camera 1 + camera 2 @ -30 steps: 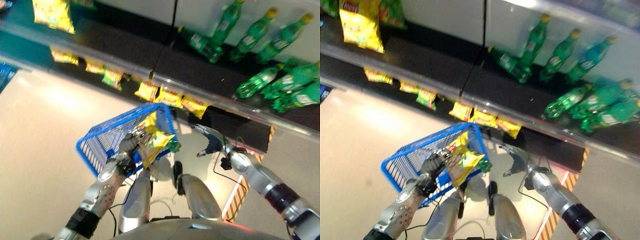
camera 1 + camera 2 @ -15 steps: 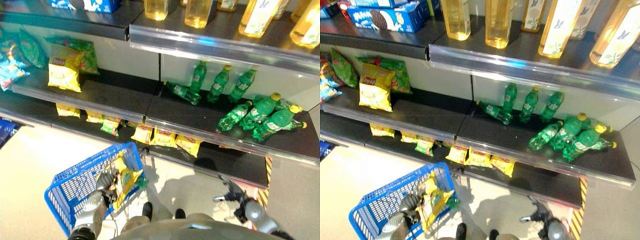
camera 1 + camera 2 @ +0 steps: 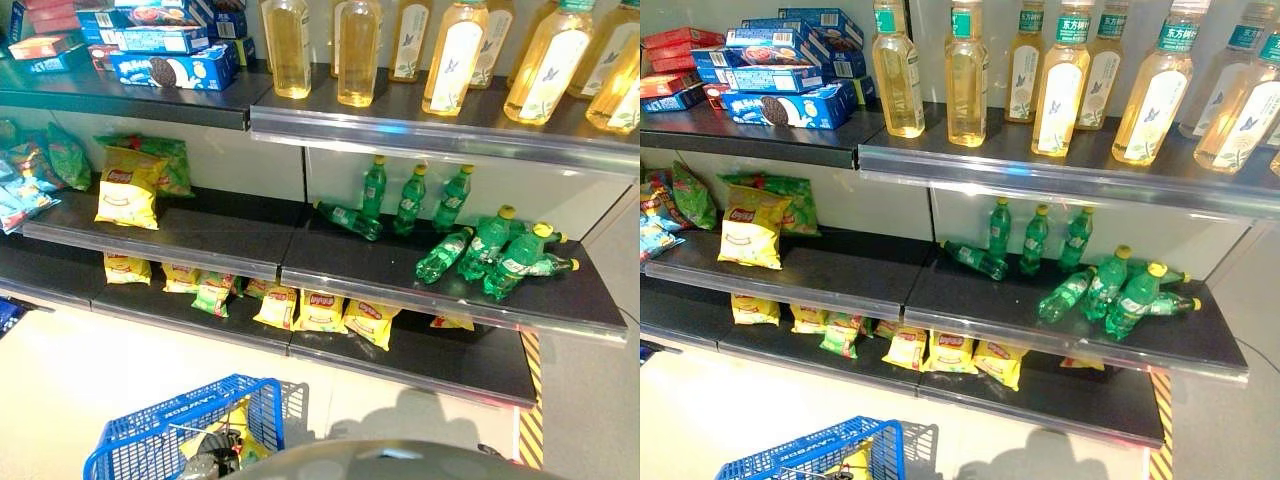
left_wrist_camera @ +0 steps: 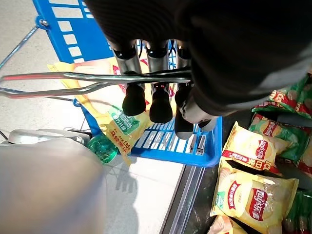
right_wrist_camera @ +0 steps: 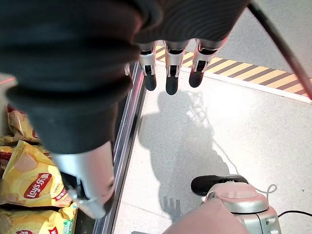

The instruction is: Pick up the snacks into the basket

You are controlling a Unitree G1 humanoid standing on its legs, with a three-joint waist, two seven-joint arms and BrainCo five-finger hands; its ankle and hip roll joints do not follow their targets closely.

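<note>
At the lower left of the left eye view my left hand (image 3: 212,462) is curled round the wire handle (image 4: 73,83) of the blue basket (image 3: 170,432); the left wrist view shows my fingers (image 4: 134,100) hooked over that metal bar, with the basket hanging below. A yellow snack bag (image 4: 117,129) already lies inside it, one corner poking over the rim beside a small green item I cannot identify. Moving right, on the middle shelf at the left of the frame a large yellow chip bag (image 3: 127,188) leans against green bags (image 3: 165,165), and blue-and-green packets (image 3: 25,185) crowd the far left edge. Below that, along the bottom shelf (image 3: 330,350) from left to centre, runs a row of small yellow snack bags (image 3: 320,312), standing tilted and touching one another, with a green packet (image 3: 213,297) among them. Further right stand and lie green bottles (image 3: 490,250), and above them tall bottles of pale liquid (image 3: 455,60), none of which I need. My right hand (image 5: 168,63) hangs over bare floor with fingers straight and relaxed, holding nothing, near the bottom shelf's edge where more yellow bags (image 5: 29,183) lie. I judge these bags to be light, air-puffed and crinkly, with slick film that slides under a flat push and contents that crush under a hard squeeze. The best hold, I think, is a gentle pinch on the top seam or upper corner, where the film is doubled and stiff.
</note>
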